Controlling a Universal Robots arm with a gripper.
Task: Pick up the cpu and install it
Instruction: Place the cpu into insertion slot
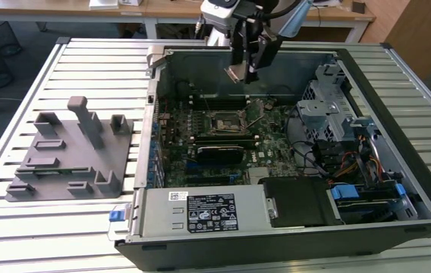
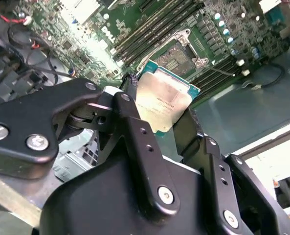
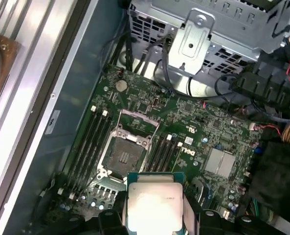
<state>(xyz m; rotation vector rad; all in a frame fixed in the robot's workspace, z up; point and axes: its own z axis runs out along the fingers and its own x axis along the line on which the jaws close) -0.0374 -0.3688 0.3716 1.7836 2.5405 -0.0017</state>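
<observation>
Gripper (image 1: 243, 75) hangs in the air above the socket (image 1: 223, 120), clear of it, inside the open top of the computer case (image 1: 367, 74). The 2 fingers (image 2: 135, 127) are closed part way, clamped on opposite edges of the cpu (image 2: 164, 93). The cpu is off the board and held flat between them, silvery top facing the camera in both wrist views. In the first wrist view the cpu (image 3: 153, 200) sits between the finger ends, the gripper (image 3: 154, 221) just behind it, and the socket (image 3: 124, 154) shows beyond it with a gap. No contact between cpu and socket. The socket's dark square middle is uncovered and its metal frame runs around it. In the second wrist view the socket (image 2: 176, 56) lies past the cpu's far corner, well apart.

The socket sits on the green motherboard (image 1: 269, 145), lying flat on the case floor. Memory slots (image 3: 91, 142) run along both sides of the socket, 1 bank each side. The metal drive cage (image 1: 329, 96) is beside the socket toward the exterior view's right, with cables near it. The grey power supply box (image 1: 200, 213) is nearer the camera than the socket. The case rests on a slatted metal counter (image 1: 86, 62). A grey plastic fixture (image 1: 71, 153) stands on the counter outside the case, well apart from the socket, toward the exterior view's left.
</observation>
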